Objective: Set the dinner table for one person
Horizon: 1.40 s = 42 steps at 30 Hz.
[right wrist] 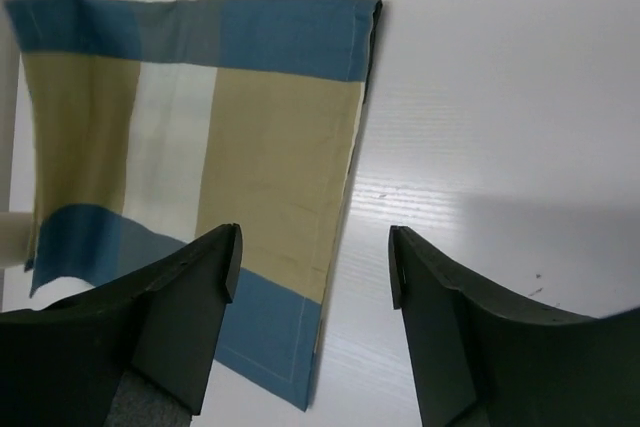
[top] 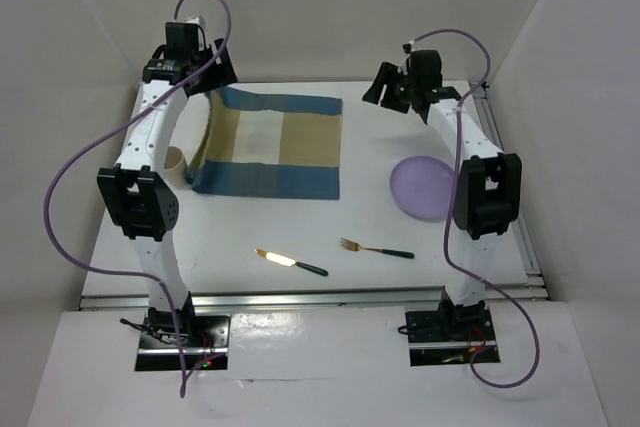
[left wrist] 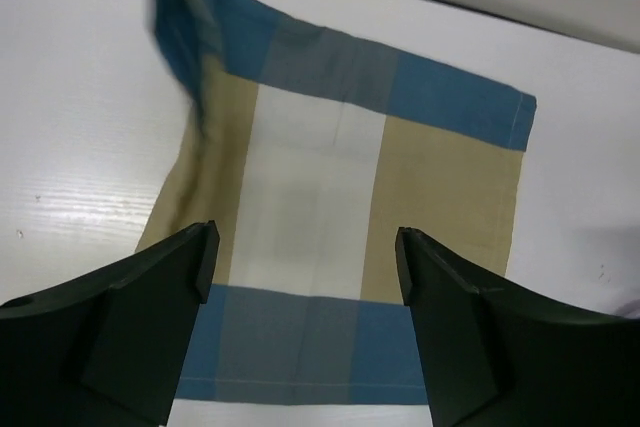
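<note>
**Top view.**
- Tabletop [top: 370,147]: white, fills most of the view, with a silver rail along its near edge.
- Placemat [top: 270,157]: blue-and-tan check, far left of centre, left edge curled upward.
- Cup [top: 175,160]: tan, just beside that edge.
- Plate [top: 423,187]: purple, on the right.
- Knife [top: 290,262] and fork [top: 375,248]: near the front, apart from each other.
- Left tool [top: 208,72]: above the placemat's far left corner.
- Right tool [top: 385,87]: above the far right.

**Left wrist view.** Left tool [left wrist: 305,262] is spread and empty over the placemat [left wrist: 320,197], one corner of which is raised and blurred.

**Right wrist view.** Right tool [right wrist: 313,262] is spread and empty over the placemat's [right wrist: 200,137] edge and the bare tabletop [right wrist: 500,127].
</note>
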{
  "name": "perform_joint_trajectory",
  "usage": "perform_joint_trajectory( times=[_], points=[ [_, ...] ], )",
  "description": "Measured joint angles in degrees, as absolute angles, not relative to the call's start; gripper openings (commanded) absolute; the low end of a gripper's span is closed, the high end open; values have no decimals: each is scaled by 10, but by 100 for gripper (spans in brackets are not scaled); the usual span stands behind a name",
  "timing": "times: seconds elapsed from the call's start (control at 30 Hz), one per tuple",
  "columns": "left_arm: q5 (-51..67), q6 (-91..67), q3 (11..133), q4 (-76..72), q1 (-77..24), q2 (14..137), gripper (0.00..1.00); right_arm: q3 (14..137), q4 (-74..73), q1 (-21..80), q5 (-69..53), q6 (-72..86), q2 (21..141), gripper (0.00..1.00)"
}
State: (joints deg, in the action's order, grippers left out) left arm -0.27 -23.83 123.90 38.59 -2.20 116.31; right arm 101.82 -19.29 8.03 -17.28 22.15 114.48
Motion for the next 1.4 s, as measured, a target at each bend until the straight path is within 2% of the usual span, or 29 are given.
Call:
perform_joint_trajectory(
  times=[0.03,0.1,0.17,0.23,0.4,0.67,0.77,0.83,0.97,1.2,1.4],
  points=[
    [-5,-238,1218,385,-25,1148,90,1001,-187,84,-171,222,1133,63],
    [-9,-237,1204,386,-30,1138,86,962,-182,97,-169,223,1108,59],
    [-12,-236,1195,384,-33,1137,81,937,-179,119,-169,224,1096,59],
    [-14,-233,1175,383,-37,1133,69,926,-179,152,-168,221,1096,59],
    [-8,-228,1105,381,-44,1120,55,954,-186,245,-162,212,1153,59],
    [19,-242,997,378,-48,1055,54,1033,-216,287,-140,231,1312,59],
    [18,-246,961,374,-48,1018,55,1046,-223,285,-119,247,1325,59],
    [18,-251,949,373,-48,1006,55,1041,-226,284,-97,256,1325,56],
    [11,-258,937,370,-48,1012,55,980,-204,284,-67,277,1290,54],
    [-15,-270,939,368,-52,1097,56,784,-187,253,-51,297,1159,53],
    [-32,-288,936,370,-63,1174,56,736,-193,215,-48,302,1123,53]
  ],
)
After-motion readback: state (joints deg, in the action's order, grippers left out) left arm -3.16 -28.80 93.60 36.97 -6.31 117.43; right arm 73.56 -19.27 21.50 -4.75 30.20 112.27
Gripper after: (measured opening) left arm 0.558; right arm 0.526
